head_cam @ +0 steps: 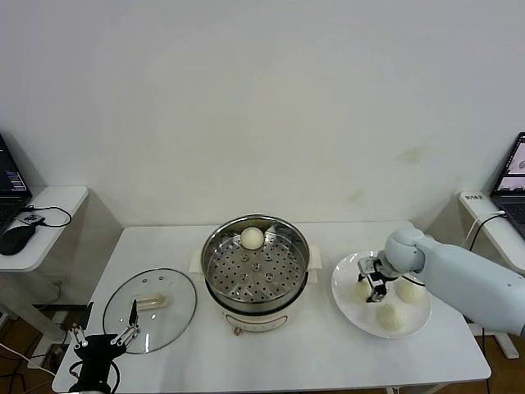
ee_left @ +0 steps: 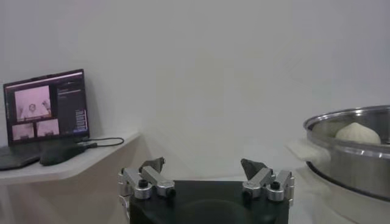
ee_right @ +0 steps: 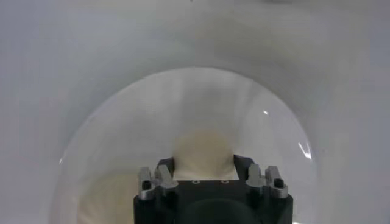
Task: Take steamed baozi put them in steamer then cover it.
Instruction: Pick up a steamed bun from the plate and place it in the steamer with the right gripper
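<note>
Down on the white plate (head_cam: pixel 349 297) at the desk's (head_cam: pixel 312 349) right end, the right gripper (head_cam: pixel 373 289) has its jaws closed on one steamed baozi (ee_right: pixel 203 153); in the right wrist view the bun fills the gap between the two fingers. Two more buns (head_cam: pixel 390 317) lie on the same plate, just beside the held one, toward the plate's right and near rim. A fourth bun (head_cam: pixel 252 238) sits on the perforated tray at the far edge of the steamer (head_cam: pixel 256 264), which stands upright at the desk's middle, mouth facing up; most of the tray is bare. The round buns show no long axis. The cover (head_cam: pixel 150 309) lies flat near the desk's left front corner, handle (head_cam: pixel 152 302) up, well apart from the steamer. The left gripper (head_cam: pixel 105 335) hangs at that corner beside the cover, jaws spread wide, holding nothing.
</note>
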### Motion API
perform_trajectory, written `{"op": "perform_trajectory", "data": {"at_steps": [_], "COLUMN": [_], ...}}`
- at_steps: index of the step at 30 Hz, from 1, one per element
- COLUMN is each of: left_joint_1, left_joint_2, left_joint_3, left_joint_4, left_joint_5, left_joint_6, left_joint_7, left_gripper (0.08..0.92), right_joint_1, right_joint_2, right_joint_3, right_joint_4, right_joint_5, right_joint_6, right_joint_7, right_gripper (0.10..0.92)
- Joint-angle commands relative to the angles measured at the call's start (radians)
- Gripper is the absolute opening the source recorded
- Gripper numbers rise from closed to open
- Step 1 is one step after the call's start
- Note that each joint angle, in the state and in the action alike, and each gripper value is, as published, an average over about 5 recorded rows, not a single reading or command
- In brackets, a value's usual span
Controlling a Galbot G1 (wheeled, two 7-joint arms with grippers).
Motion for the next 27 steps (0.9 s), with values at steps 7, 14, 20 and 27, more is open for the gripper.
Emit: {"op": "perform_trajectory", "data": {"at_steps": [7, 14, 20, 27], "left_joint_1": [-0.009, -0.018, -0.023, -0.024], "left_joint_2": [0.006, 0.013, 0.019, 0.016], "left_joint_3": [0.007, 0.01, 0.004, -0.008], "left_joint_4": [-0.006, -0.008, -0.003, -0.003], "left_joint_5": [-0.002, -0.006, -0.014, -0.018], "left_joint_6": [0.003, 0.005, 0.004, 0.003], "left_joint_7": [0.001, 0.002, 0.001, 0.0], "left_gripper": [0.823, 0.823, 0.823, 0.823], "right_joint_1": [0.381, 0.731, 0.808, 0.689], "right_joint_2": [-0.051, 0.052, 0.223, 0.471], "right_joint_3": [-0.173, -0.36, -0.421, -0.393], "right_joint_4": [0.103, 0.151, 0.179, 0.074], "right_joint_5": [0.2, 0.409, 0.596, 0.683], "right_joint_6": [-0.047, -0.109, -0.204, -0.295], "right_joint_7": [-0.034, -0.023, 0.054, 0.135], "right_gripper": [0.611, 0.619, 0.626, 0.628]}}
